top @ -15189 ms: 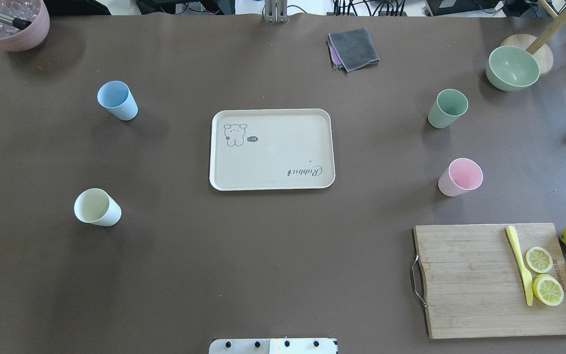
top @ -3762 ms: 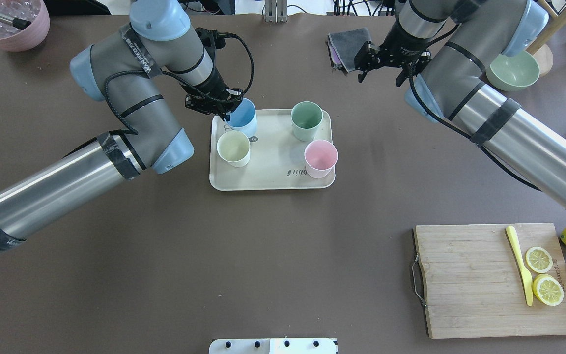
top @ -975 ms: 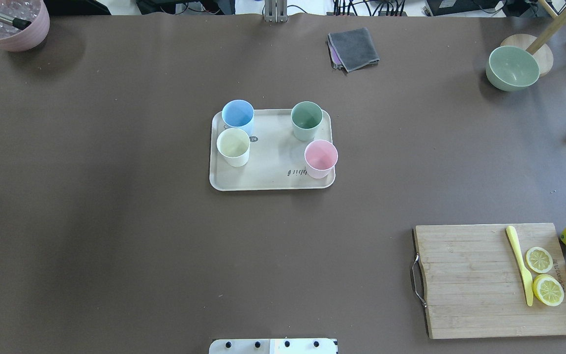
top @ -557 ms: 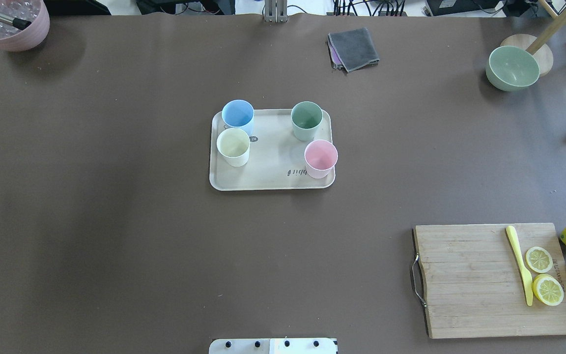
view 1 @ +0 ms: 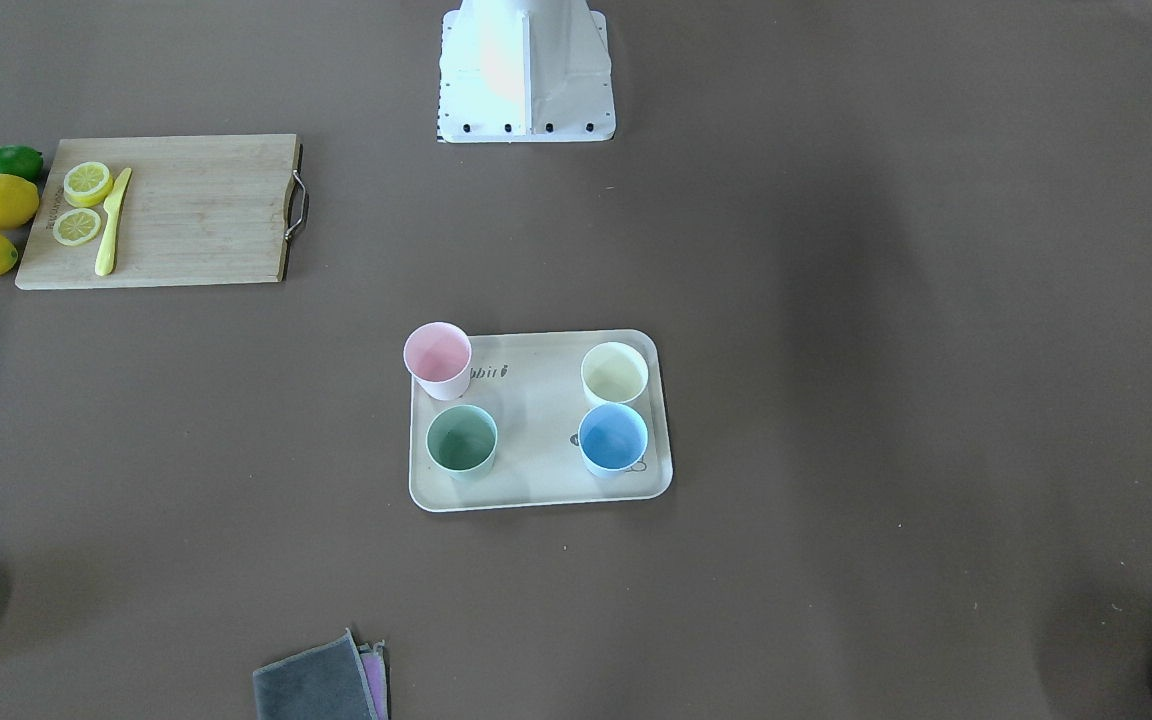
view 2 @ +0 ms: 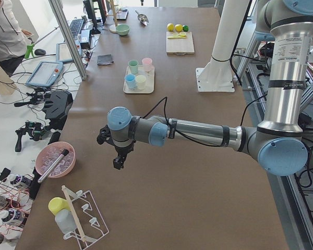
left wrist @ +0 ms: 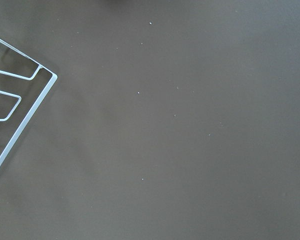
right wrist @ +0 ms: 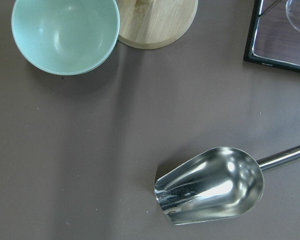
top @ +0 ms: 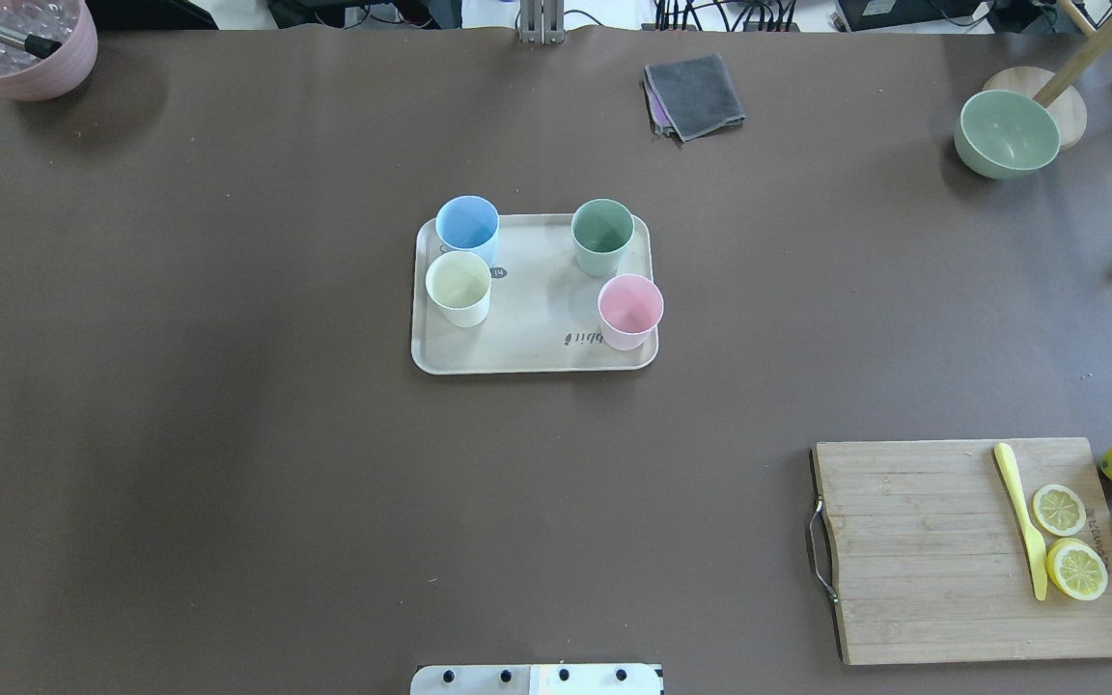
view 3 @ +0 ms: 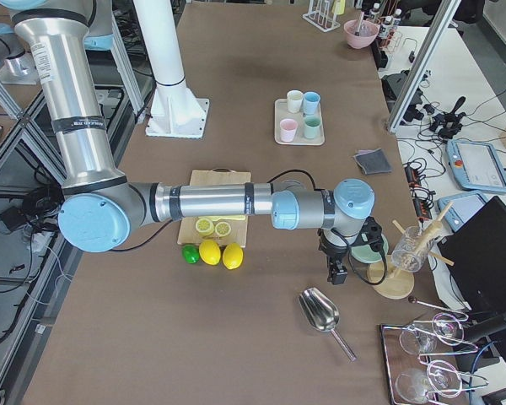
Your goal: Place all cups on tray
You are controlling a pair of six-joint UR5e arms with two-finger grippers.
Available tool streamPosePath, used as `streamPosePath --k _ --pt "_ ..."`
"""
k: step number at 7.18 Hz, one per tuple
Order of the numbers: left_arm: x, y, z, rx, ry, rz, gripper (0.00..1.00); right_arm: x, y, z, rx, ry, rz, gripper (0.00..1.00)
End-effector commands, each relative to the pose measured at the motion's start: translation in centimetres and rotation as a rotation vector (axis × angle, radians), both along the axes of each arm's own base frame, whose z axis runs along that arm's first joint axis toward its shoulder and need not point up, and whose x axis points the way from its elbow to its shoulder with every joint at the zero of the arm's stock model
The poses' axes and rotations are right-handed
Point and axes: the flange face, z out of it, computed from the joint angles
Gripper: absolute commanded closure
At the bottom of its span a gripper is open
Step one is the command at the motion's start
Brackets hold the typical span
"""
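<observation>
Front view: you have the tray [view 1: 536,455] at the middle of the tabletop [view 1: 886,300], with all four upright on it: pink cup [view 1: 437,358], green cup [view 1: 461,440], cream cup [view 1: 614,373], blue cup [view 1: 613,438].
Overhead: two along each short side of the tray.
Left side view: left hand [view 2: 117,162] over the tabletop's left end; empty, whether open or closed cannot be told.
Right side view: right hand [view 3: 336,272] over the right end; empty, whether open or closed cannot be told.

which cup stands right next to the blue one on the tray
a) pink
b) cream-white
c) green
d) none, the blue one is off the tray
B: in the overhead view the cream-white cup stands close beside the blue cup at one end of the tray, while the pink cup and the green cup stand at the other end.
</observation>
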Motion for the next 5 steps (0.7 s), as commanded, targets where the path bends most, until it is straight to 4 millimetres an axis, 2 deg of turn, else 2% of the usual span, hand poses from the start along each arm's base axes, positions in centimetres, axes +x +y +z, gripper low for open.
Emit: streamPosePath --k 1,5 --pt "-0.01 -0.05 -0.01 0.000 0.000 0.000 0.02 -0.02 0.14 0.33 -0.006 0.000 0.000 0.00" --pt "-0.03 0.01 -0.54 0.010 0.000 -0.002 0.02 0.00 0.75 0.91 -0.013 0.000 -0.003 0.00"
